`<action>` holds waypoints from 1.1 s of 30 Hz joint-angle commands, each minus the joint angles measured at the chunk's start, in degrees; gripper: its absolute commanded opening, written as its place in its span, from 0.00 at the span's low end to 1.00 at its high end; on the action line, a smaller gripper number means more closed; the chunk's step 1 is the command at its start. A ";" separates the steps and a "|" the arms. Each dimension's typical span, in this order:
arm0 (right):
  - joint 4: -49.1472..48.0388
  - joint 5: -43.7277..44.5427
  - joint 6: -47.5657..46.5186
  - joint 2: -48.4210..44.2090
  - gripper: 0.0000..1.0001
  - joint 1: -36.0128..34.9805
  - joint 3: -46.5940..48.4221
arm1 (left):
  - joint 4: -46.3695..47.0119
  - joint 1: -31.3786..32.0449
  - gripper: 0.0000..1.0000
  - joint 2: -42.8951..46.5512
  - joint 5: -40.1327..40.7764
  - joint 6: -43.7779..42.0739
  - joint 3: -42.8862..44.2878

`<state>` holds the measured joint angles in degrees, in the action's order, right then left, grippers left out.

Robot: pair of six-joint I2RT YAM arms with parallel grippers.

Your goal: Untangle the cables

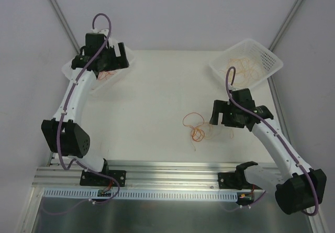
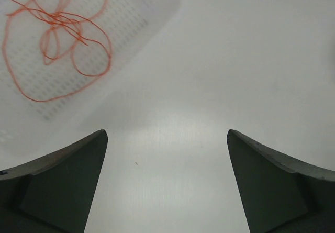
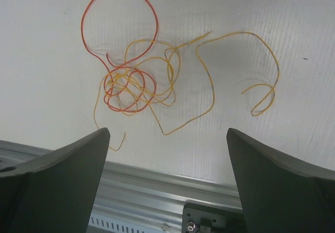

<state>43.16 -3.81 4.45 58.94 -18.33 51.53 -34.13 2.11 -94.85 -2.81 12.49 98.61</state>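
Note:
A tangle of thin cables (image 1: 196,127) lies on the white table, right of centre. The right wrist view shows it as a knot (image 3: 133,84) of red and orange-yellow wire, with a red loop (image 3: 120,18) above and a long yellow strand (image 3: 230,50) trailing right. My right gripper (image 1: 217,112) (image 3: 167,132) hovers just right of the tangle, open, holding nothing. My left gripper (image 1: 118,55) (image 2: 166,133) is at the back left beside the left basket (image 1: 67,70), open and empty. A red-orange cable (image 2: 57,39) lies coiled in that basket (image 2: 141,13).
A second white basket (image 1: 272,60) at the back right holds several orange cables (image 1: 243,65). An aluminium rail (image 1: 172,173) (image 3: 157,191) runs along the near table edge, carrying both arm bases. Thick purple arm cables run along both arms.

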 commanded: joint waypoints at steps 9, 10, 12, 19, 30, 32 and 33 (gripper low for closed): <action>-15.55 -1.46 4.52 15.14 0.94 -6.18 -5.04 | 4.94 22.83 0.99 18.38 -8.70 3.59 -33.64; -17.39 -1.98 4.52 18.11 0.94 -7.59 -4.69 | 5.65 24.07 0.99 18.99 -8.71 5.51 -35.48; -18.72 -2.34 4.43 20.94 0.93 -12.68 -2.24 | 7.14 25.57 0.99 20.93 -9.50 7.27 -40.58; -19.87 -6.56 2.76 26.67 0.91 -25.44 4.37 | 11.27 27.16 0.97 27.25 -8.97 13.87 -50.26; -18.37 9.07 11.88 15.78 0.77 -25.88 0.07 | 16.29 27.77 0.91 22.61 -6.34 15.46 -49.84; -19.16 9.61 13.04 15.33 0.74 -25.88 0.06 | 16.38 27.77 0.87 18.49 -5.37 14.85 -46.76; -19.60 10.22 14.61 15.33 0.73 -25.88 0.15 | 16.38 27.77 0.85 14.99 -5.37 14.41 -44.49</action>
<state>24.84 2.26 13.91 75.88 -44.29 51.86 -20.29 29.32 -74.30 -10.09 26.89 48.60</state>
